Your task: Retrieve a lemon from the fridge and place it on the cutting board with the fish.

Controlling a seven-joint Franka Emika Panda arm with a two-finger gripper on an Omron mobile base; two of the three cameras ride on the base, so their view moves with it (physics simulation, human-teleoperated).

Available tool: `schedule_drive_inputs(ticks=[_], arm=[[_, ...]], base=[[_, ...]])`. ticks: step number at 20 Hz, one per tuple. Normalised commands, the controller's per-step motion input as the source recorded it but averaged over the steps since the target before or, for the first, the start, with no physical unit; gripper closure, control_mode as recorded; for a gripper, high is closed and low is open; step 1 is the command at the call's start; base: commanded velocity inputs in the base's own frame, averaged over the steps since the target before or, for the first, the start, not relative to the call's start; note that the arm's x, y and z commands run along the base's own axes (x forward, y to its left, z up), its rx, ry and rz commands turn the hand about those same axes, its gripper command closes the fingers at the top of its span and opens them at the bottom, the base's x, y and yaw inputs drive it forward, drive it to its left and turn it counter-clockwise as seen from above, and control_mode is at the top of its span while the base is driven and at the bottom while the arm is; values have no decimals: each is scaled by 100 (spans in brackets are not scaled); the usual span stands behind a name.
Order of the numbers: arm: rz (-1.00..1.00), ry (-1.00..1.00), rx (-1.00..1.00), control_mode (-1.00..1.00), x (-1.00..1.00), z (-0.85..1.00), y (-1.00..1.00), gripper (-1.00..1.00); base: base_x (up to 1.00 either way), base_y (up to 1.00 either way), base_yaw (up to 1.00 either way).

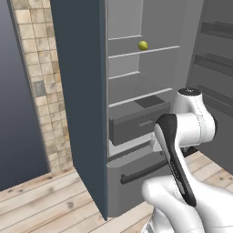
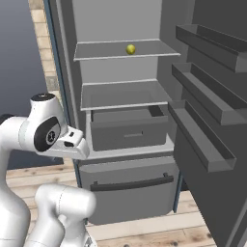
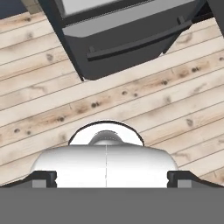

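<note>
The fridge (image 2: 120, 21) stands open in front of me, with grey shelves inside. A small yellow-green lemon (image 1: 143, 45) lies alone on the upper shelf, also visible in the right base view as the lemon (image 2: 130, 48). My gripper (image 3: 111, 179) points down at the wooden floor, far below and in front of the lemon. Its dark fingertips (image 3: 43, 178) stand wide apart with nothing between them, so it is open. The cutting board and the fish are out of view.
A grey drawer (image 2: 128, 132) sits under the lower shelf, and below it a bottom drawer with a black bar handle (image 2: 131, 185). The open door with its bins (image 2: 202, 130) juts out on the right. A tall dark panel (image 1: 82, 91) stands on the left beside a tiled wall (image 1: 43, 82).
</note>
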Motion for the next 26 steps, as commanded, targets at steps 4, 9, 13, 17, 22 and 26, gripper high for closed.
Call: schedule_drive_inputs(ticks=[4,9,13,17,22,26], arm=[[4,0,0,-100,8,0,-8,-100],[0,0,0,100,0,0,0,-100],[0,0,0,100,0,0,0,-100],[0,0,0,100,0,0,0,-100],[0,0,0,100,0,0,0,-100],[0,0,0,100,0,0,0,-100]], base=[[0,0,0],[65,-61,28],[68,-64,41],[48,-10,35],[43,0,9],[43,-1,-3]])
